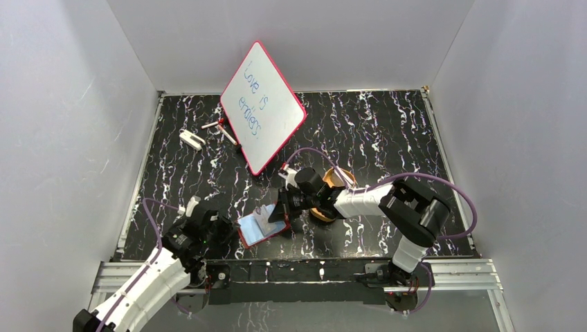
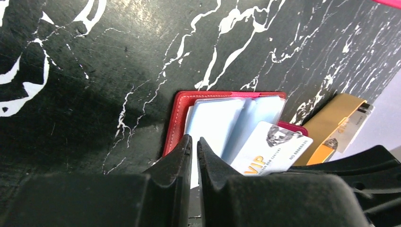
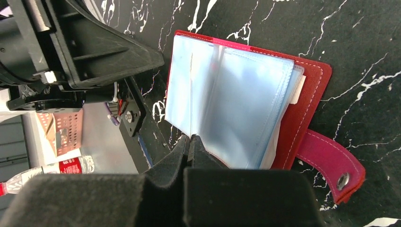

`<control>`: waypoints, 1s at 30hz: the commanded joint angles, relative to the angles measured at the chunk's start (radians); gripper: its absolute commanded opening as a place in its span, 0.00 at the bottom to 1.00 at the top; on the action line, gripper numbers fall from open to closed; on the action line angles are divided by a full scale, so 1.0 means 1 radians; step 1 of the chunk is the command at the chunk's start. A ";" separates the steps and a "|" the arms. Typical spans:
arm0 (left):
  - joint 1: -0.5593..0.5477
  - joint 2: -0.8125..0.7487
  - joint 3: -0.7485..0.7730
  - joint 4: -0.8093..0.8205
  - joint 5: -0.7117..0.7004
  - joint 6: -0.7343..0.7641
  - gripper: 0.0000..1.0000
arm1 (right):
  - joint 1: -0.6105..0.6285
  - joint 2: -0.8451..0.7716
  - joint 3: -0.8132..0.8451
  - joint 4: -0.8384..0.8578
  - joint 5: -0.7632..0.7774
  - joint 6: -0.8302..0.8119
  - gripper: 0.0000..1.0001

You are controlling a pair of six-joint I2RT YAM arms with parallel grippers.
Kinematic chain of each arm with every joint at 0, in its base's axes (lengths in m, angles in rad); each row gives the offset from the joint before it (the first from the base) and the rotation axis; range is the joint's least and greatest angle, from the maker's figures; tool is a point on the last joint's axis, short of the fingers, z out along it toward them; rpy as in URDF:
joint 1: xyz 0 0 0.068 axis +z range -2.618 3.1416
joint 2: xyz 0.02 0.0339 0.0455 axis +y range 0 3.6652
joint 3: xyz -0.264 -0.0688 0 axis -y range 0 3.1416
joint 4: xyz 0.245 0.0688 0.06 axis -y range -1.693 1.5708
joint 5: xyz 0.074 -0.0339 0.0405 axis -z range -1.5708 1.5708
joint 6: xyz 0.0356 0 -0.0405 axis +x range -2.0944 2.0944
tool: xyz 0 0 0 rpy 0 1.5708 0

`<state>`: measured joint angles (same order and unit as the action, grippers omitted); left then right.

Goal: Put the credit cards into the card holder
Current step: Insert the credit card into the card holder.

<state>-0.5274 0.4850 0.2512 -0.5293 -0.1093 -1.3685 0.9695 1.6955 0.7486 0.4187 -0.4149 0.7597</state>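
The card holder [image 1: 263, 232] lies open near the table's front edge, a red wallet with bluish clear sleeves [image 3: 236, 99] and a snap tab [image 3: 331, 163]. My left gripper [image 2: 195, 140] is closed on the near edge of a sleeve at the wallet's left side [image 2: 177, 118]. My right gripper [image 3: 190, 138] is shut on a white credit card [image 2: 272, 149] with gold "VIP" print. It holds the card tilted over the open sleeves, and the card shows edge-on in the right wrist view. A second card [image 2: 354, 125] lies in the orange-tan tray [image 2: 331, 118].
The tray [image 1: 332, 197] sits just right of the wallet under the right arm. A red-framed whiteboard [image 1: 263, 104] leans at the back centre, with markers [image 1: 220, 128] and a small white object [image 1: 192, 139] to its left. White walls enclose the table.
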 commanded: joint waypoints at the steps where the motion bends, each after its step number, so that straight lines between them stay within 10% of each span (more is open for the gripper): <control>1: -0.005 0.033 -0.021 0.030 0.006 0.012 0.06 | -0.006 0.004 0.045 0.057 0.010 0.020 0.00; 12: -0.005 0.062 0.009 -0.105 -0.051 -0.008 0.00 | -0.031 0.069 0.102 0.003 -0.001 0.017 0.00; 21: -0.006 0.102 0.002 -0.080 0.032 0.036 0.40 | -0.040 0.057 0.096 -0.018 -0.010 0.015 0.00; 30: -0.006 0.282 0.008 0.090 0.099 0.146 0.35 | -0.044 0.013 0.044 -0.024 -0.006 0.016 0.00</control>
<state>-0.5274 0.7021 0.2771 -0.4473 -0.0452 -1.2991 0.9298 1.7599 0.8043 0.3904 -0.4076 0.7822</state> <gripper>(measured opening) 0.379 0.017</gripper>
